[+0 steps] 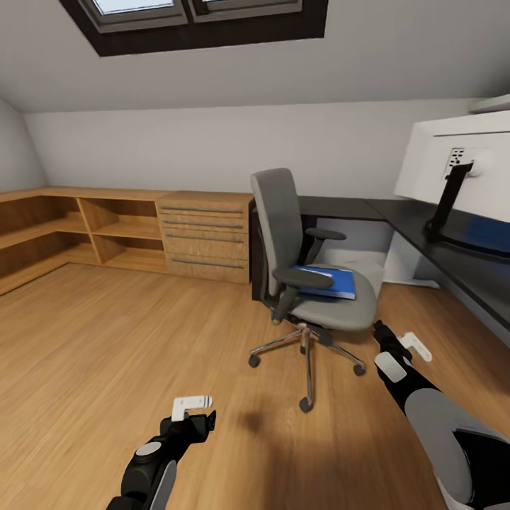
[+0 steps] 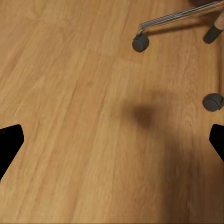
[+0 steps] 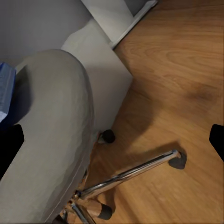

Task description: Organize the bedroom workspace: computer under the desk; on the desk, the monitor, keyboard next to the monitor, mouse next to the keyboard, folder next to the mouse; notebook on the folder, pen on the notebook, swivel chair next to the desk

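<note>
The grey swivel chair [image 1: 301,255] stands on the wooden floor, a short way out from the black-topped desk [image 1: 418,216]. The blue folder [image 1: 331,282] lies flat on its seat. The monitor [image 1: 460,159] stands on the desk at the right, white back towards me. A pale grey case, apparently the computer [image 1: 360,263], sits under the desk behind the chair. My right gripper [image 1: 383,331] hangs open just right of the seat [image 3: 51,130]. My left gripper [image 1: 204,419] is open over bare floor, left of the chair's casters [image 2: 140,42]. Keyboard, mouse, notebook and pen are out of view.
A light wooden dresser [image 1: 205,237] with bar handles and open shelves [image 1: 64,234] line the back wall at the left. The chair's chrome star base [image 1: 306,354] spreads over the floor between my arms. Open floor lies to the left.
</note>
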Available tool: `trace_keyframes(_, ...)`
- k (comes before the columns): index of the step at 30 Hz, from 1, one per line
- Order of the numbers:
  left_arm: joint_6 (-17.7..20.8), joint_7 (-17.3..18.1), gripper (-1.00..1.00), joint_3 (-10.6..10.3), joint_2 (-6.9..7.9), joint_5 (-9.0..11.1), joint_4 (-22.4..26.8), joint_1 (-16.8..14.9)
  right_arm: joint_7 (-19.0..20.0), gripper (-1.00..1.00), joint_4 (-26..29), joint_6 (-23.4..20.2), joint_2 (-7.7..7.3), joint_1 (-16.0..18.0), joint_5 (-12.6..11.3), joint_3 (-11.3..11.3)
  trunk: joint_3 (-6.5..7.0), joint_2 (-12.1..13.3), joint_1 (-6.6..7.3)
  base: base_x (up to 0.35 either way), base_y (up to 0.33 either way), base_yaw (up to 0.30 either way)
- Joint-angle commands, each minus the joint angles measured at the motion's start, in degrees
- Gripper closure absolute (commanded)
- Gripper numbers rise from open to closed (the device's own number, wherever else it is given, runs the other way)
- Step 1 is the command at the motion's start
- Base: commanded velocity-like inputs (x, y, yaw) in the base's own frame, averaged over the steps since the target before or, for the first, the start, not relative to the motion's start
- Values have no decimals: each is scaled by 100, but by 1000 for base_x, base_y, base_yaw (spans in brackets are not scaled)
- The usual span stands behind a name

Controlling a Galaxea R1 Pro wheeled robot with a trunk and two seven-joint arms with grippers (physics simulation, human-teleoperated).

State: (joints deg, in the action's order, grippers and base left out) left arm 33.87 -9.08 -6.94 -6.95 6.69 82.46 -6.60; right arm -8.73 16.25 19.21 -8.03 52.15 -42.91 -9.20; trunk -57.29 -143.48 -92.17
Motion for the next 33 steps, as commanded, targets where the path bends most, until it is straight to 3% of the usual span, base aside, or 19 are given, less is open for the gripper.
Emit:
trace_keyframes(1, 23, -47, -100, -7, 1, 60, 7, -5, -6, -100, 1, 21, -3, 4, -59, 23, -6, -2, -2, 310, 0, 0)
trace_keyframes(14, 15, -48, -100, -26, 1, 50, 7, -2, 4, -100, 22, 35, -19, 0, -52, 30, -6, -2, -2, 202, -81, 0)
trace_keyframes(24, 14, -42, -100, -27, 1, 47, 7, -2, -13, -100, -5, 1, -237, -2, -66, 23, -6, -2, -2, 70, -14, 0)
trace_keyframes(33, 14, -41, -100, -25, 2, 50, 7, -5, -14, -100, -20, -70, -306, -1, -153, -126, -6, -2, -2, 143, -1, 0)
